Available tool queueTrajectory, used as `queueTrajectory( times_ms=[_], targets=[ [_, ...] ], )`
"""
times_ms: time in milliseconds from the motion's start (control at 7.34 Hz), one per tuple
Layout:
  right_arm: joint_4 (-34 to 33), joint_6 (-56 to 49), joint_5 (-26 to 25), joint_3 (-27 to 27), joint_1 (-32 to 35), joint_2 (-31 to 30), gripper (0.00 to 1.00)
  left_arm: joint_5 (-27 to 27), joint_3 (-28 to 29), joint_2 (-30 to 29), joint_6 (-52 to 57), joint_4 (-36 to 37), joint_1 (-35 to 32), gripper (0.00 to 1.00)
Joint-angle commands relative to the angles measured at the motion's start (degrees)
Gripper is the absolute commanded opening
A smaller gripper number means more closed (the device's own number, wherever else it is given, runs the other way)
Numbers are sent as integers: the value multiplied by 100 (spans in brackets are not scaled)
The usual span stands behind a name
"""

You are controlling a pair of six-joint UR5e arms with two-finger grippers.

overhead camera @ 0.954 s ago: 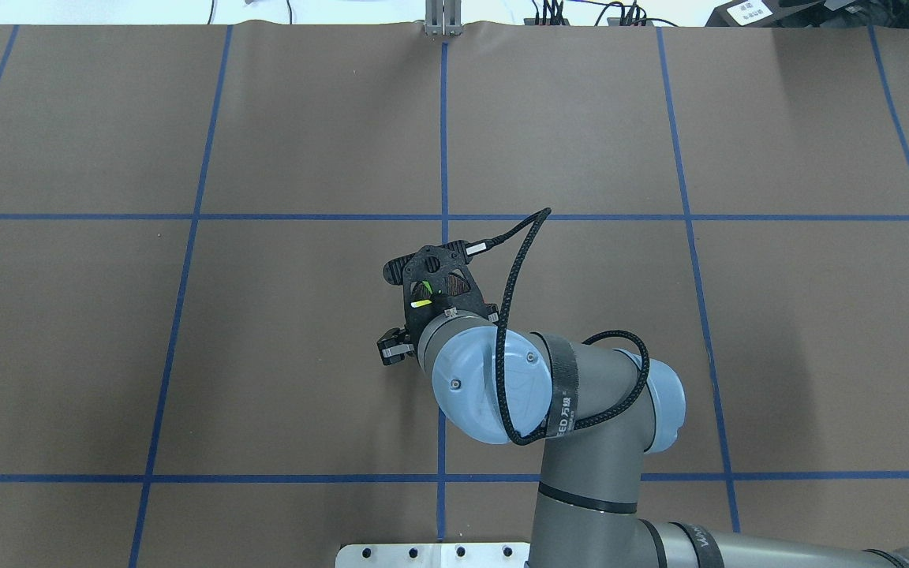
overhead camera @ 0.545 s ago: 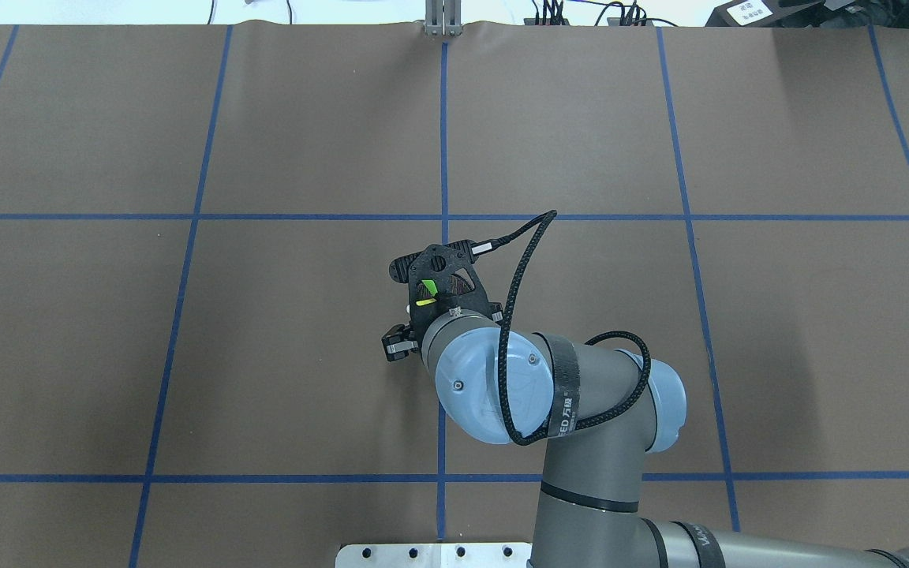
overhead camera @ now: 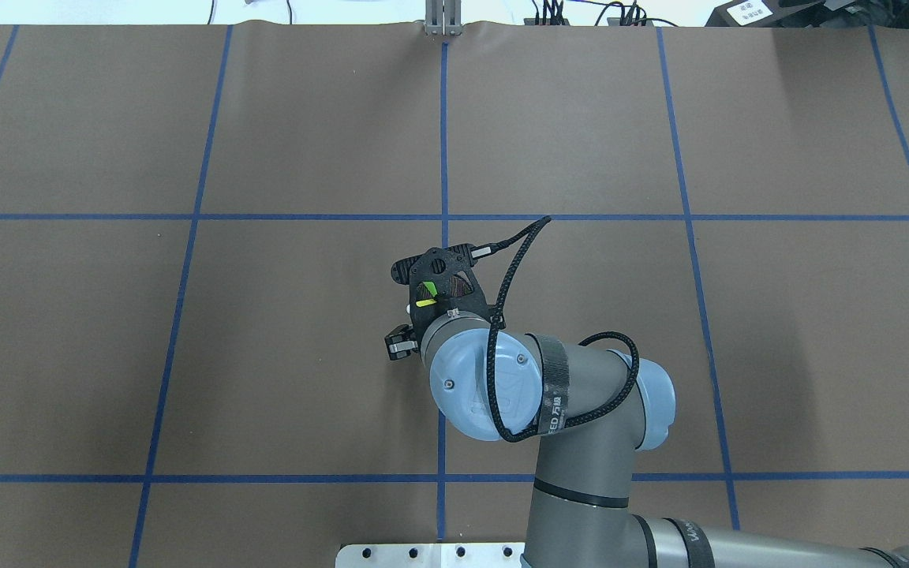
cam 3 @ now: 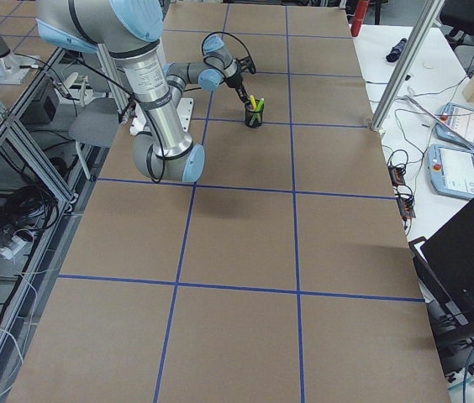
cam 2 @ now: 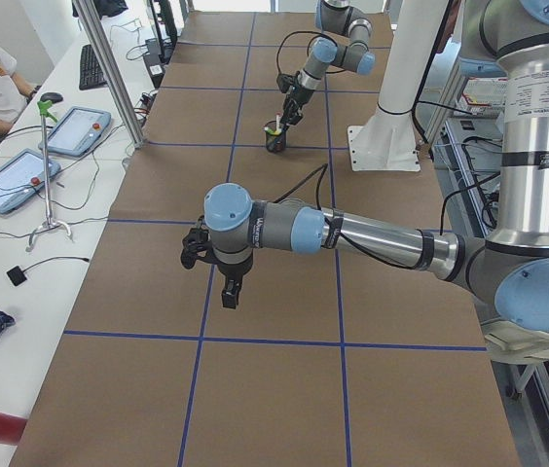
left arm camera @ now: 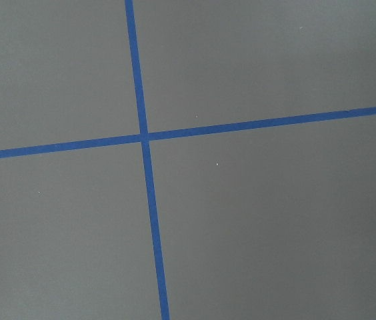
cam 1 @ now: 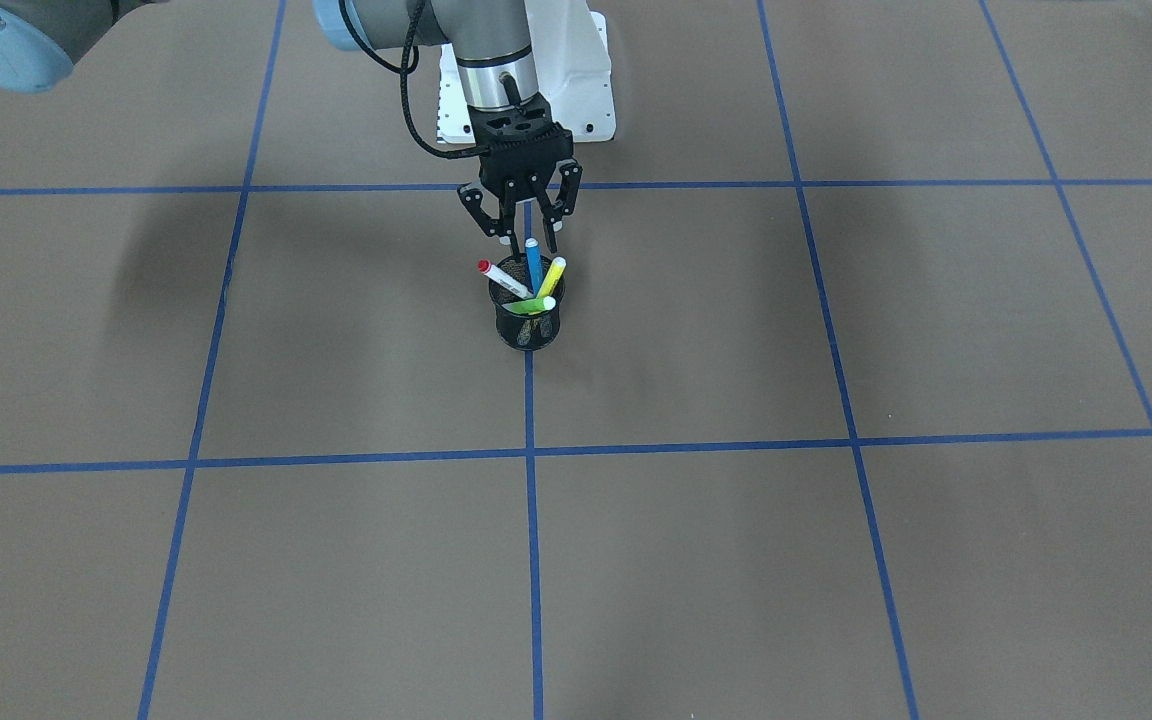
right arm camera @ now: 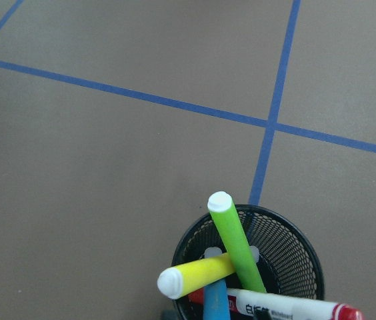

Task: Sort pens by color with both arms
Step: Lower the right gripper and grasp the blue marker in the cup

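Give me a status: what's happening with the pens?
Right gripper open above mesh cup. Left gripper far off, state unclear. Blue pen, green pen, yellow pen, red-ended pen all in cup, unsorted. Nothing blocking.

6 cameras, 1 taped surface (overhead camera: 304, 118)
Overhead looks down from the white base (overhead camera: 423, 554) edge; the front view faces that edge steeply; 2 side views look along from the ends; wrist cameras sit close, the right sharing the pens (right arm camera: 233, 248) and mesh cup (right arm camera: 291, 243) with front and side views.
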Motion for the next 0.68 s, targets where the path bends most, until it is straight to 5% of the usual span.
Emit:
queueTrajectory(
  times_ms=[0, 136, 272, 545],
  targets=[
    [0, 3, 0, -2, -6, -29, 34, 0, -10, -3, 0, 0, -1, 100],
    [0, 12, 0, -2, -6, -29, 11, -9, -10, -3, 0, 0, -1, 100],
    [0, 12, 0, 6, 3, -29, 0, -9, -45, -3, -9, 9, -1, 100],
    [-9, 12, 0, 137, 3, -20, 0, -9, -72, 6, -9, 9, -1, 100]
  ],
)
